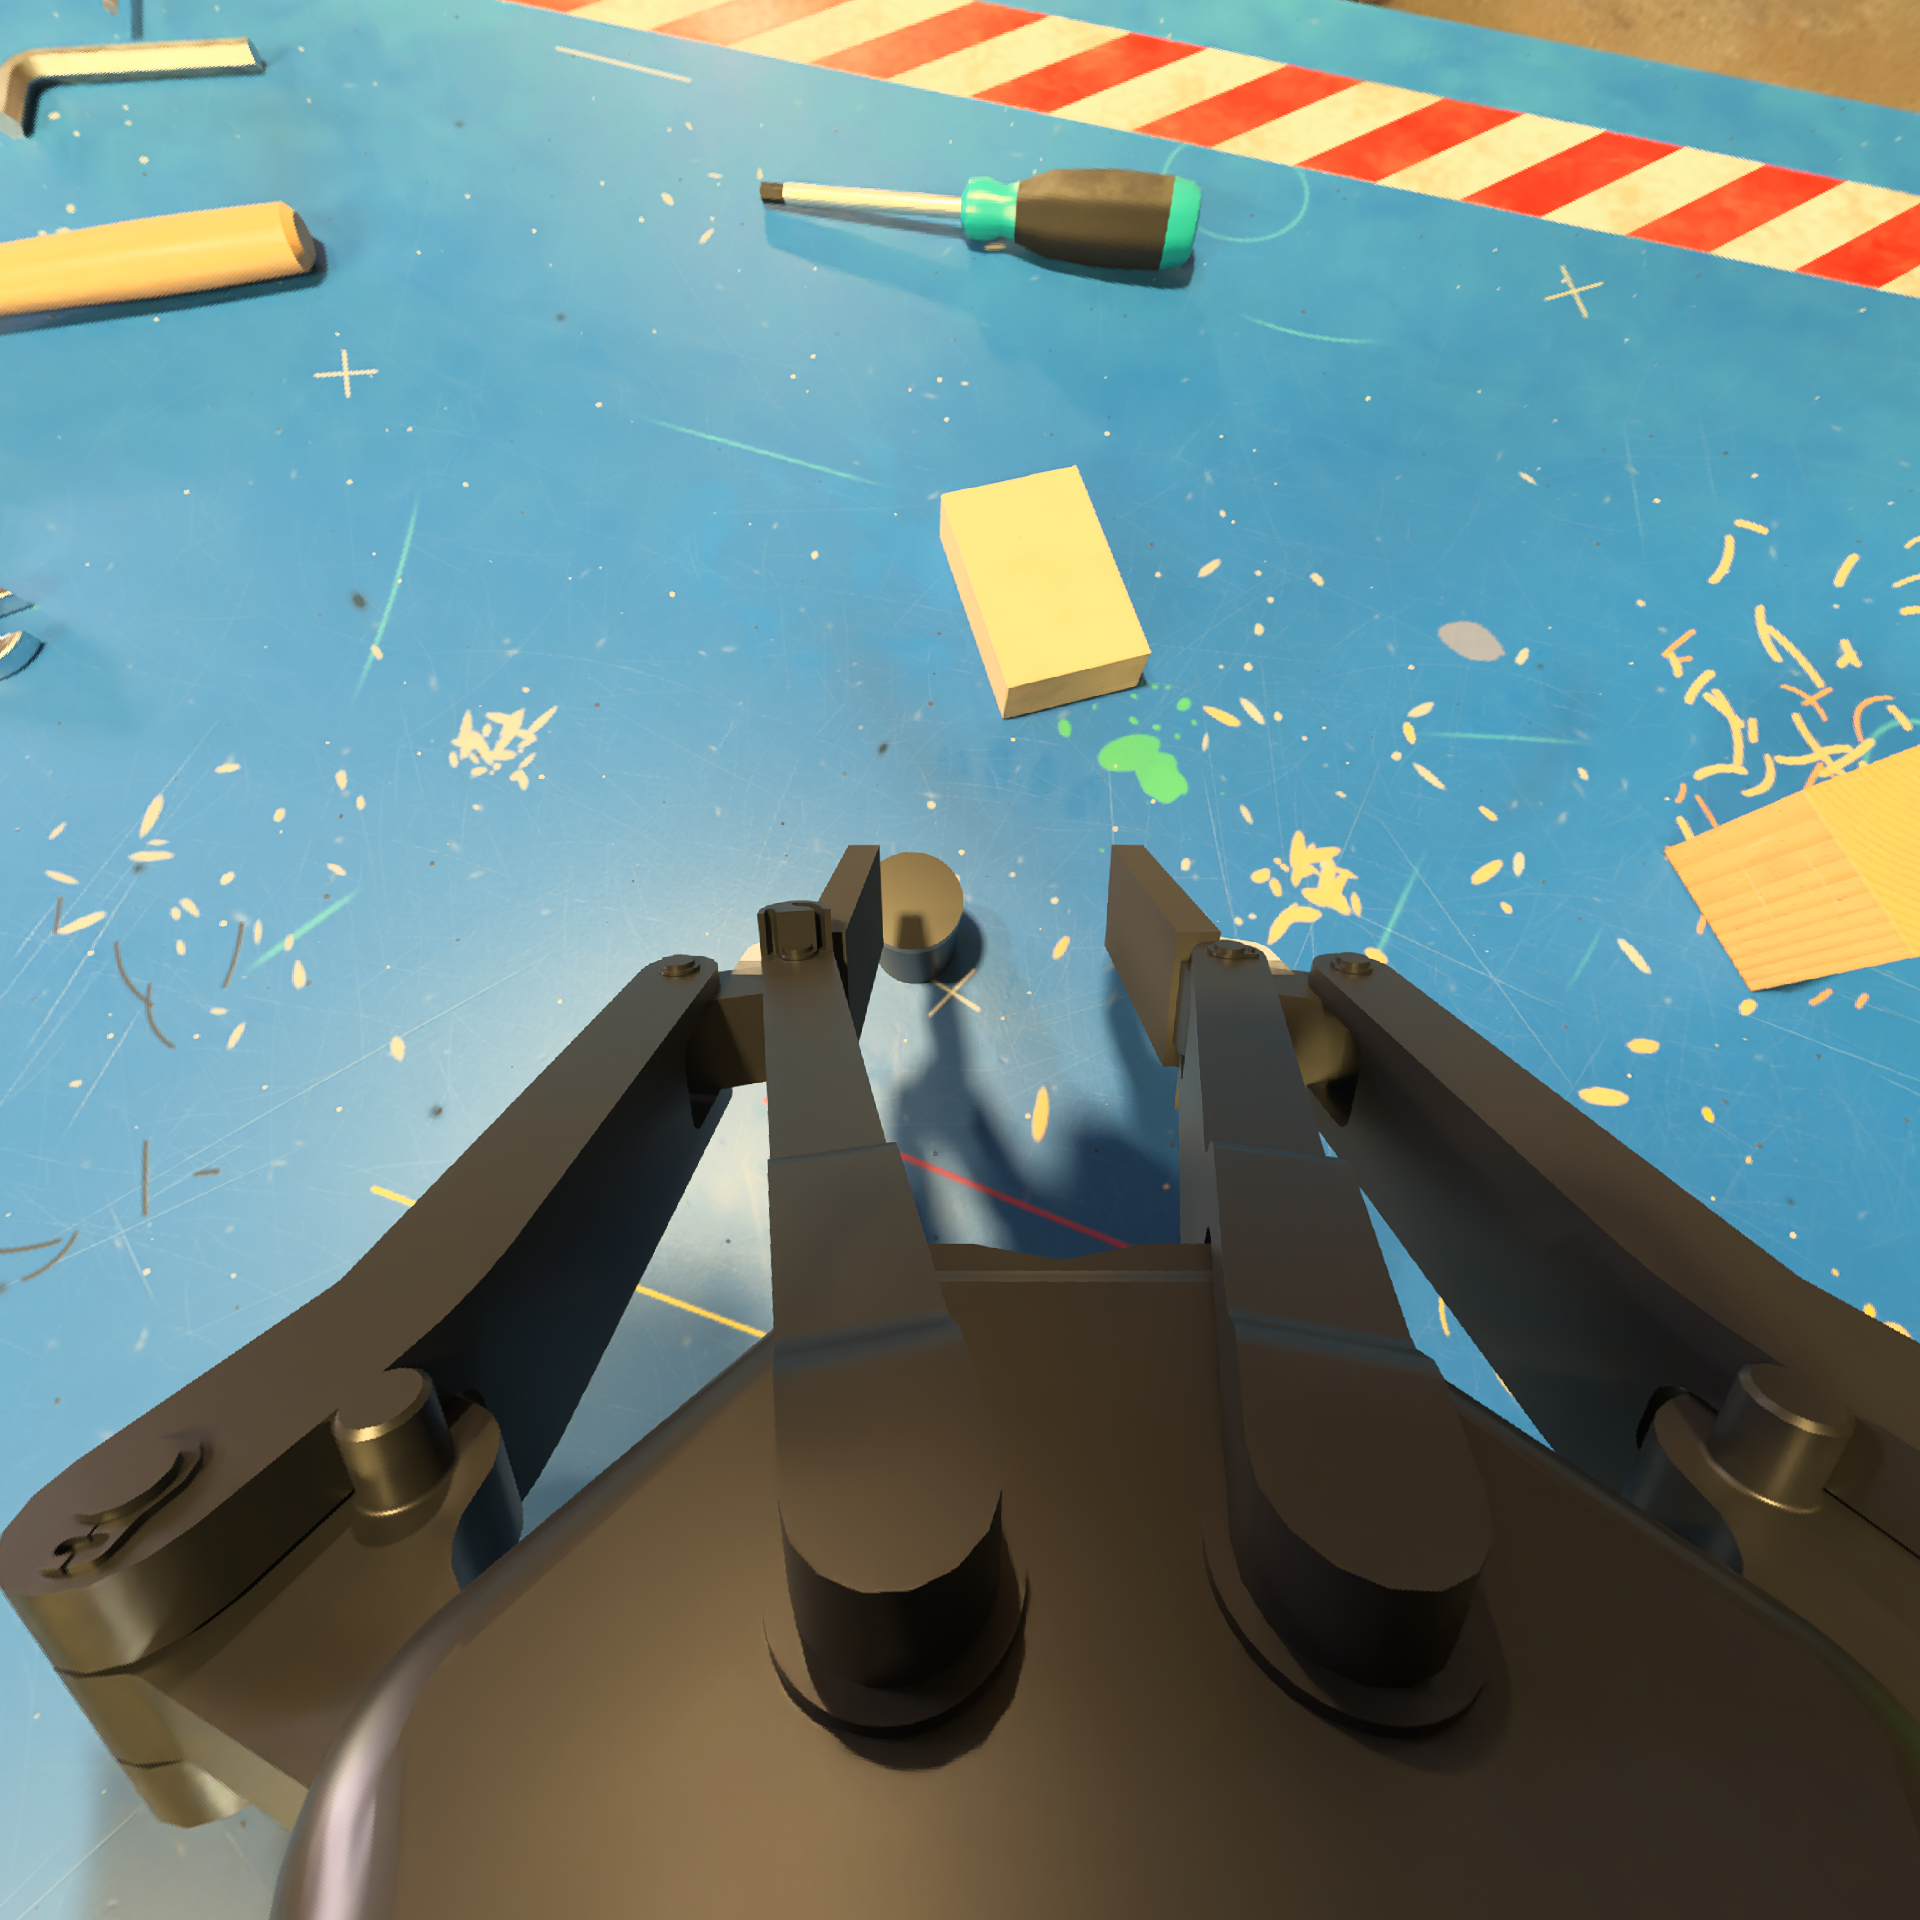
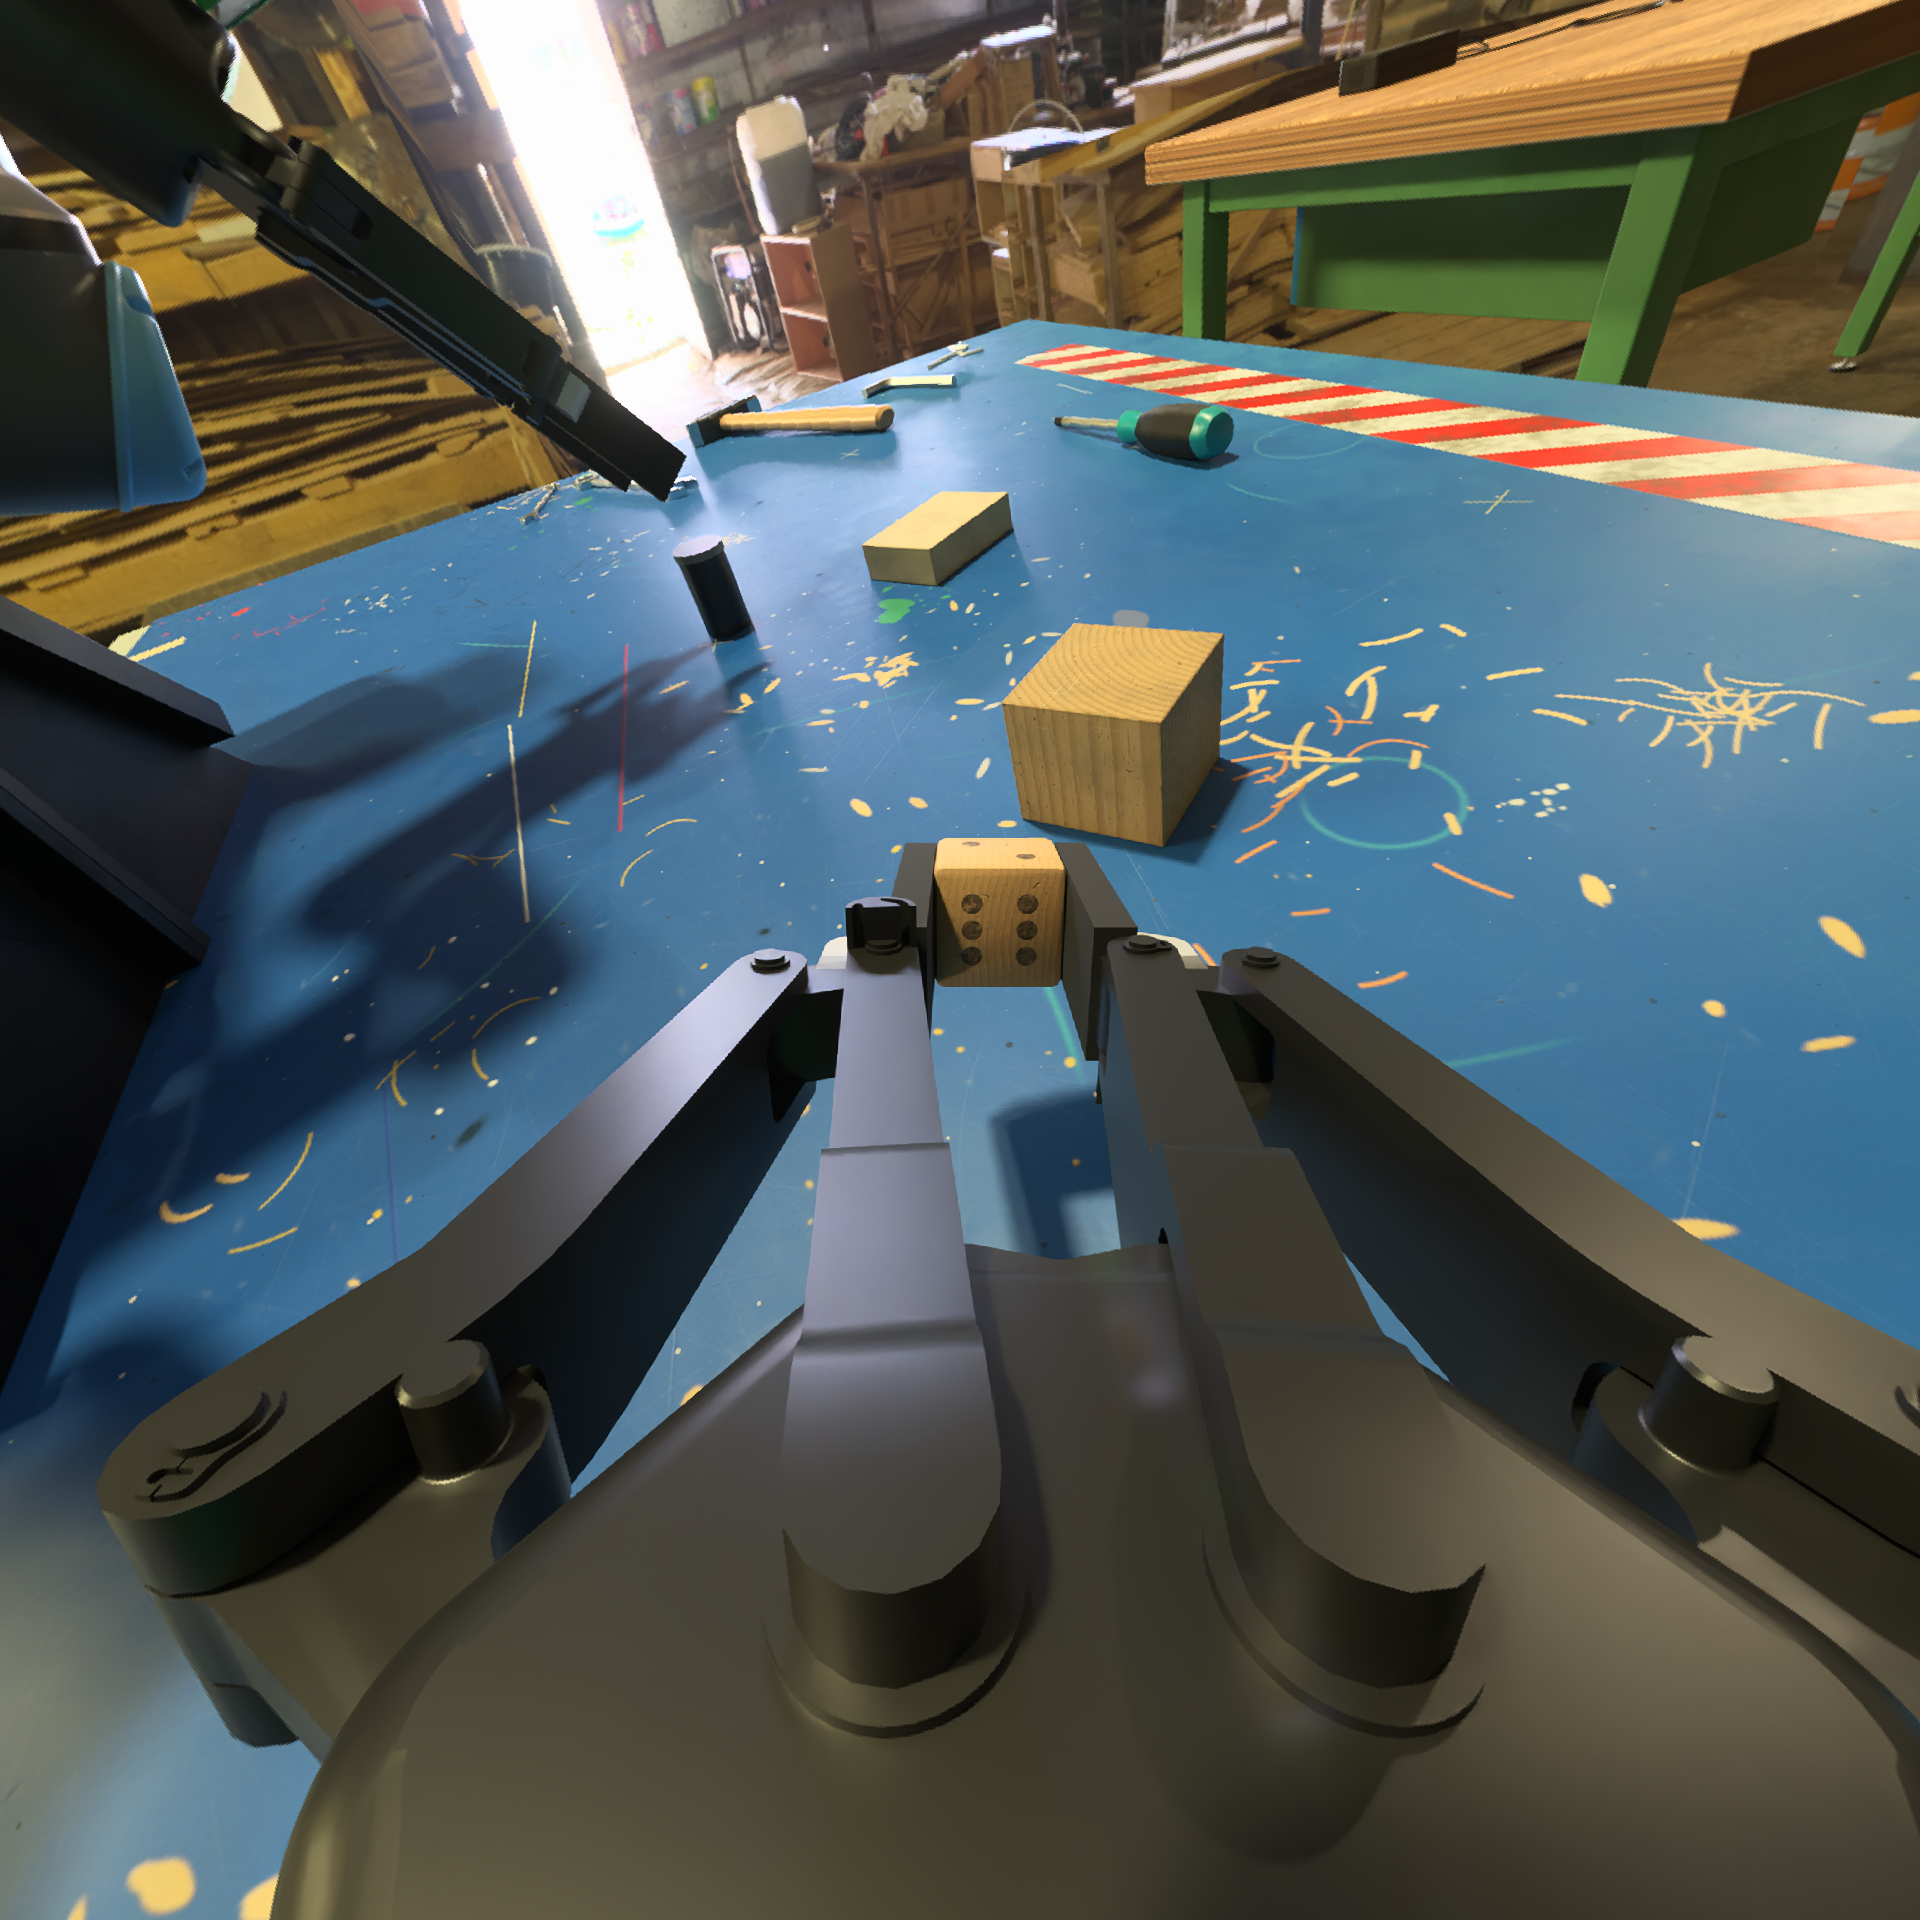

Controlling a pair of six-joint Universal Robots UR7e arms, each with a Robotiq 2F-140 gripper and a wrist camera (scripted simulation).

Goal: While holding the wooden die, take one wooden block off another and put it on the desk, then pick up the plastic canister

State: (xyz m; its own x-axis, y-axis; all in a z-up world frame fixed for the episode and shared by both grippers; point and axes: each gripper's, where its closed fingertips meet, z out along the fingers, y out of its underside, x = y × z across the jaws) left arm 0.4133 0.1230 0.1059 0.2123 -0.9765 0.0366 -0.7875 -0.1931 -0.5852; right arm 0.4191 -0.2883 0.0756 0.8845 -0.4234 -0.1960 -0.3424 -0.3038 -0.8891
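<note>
Your right gripper (image 2: 1000, 914) is clamped on the die (image 2: 1000, 912). Your left gripper (image 1: 987, 904) is spread apart above the desk (image 1: 623, 623); the canister (image 1: 918, 918) stands upright beside its left finger.

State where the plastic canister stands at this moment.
In the right wrist view the plastic canister stands upright on the blue desk, left of the flat wooden block. In the left wrist view it is by the open left gripper.
</note>
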